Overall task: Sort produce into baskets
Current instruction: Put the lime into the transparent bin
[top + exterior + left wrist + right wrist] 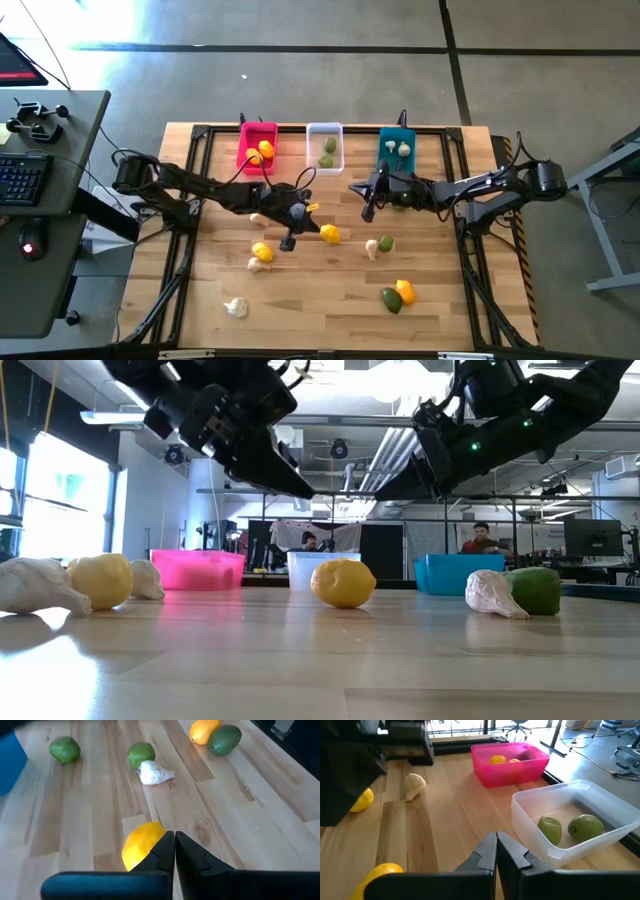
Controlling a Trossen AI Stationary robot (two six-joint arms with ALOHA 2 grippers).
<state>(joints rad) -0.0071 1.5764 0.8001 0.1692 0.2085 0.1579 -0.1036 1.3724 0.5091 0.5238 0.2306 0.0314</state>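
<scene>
Wooden tabletop, three baskets lined along its far edge: pink basket, white basket, teal basket. Near mid-table, left gripper hovering just beside a lemon, which sits just ahead of and under the fingertips, toward the table's centre; roundish, no clear long axis. Jaws pressed shut, holding nothing, so must open before any grasp. Right gripper also shut and empty, raised just in front of the teal basket, farther from that lemon.
</scene>
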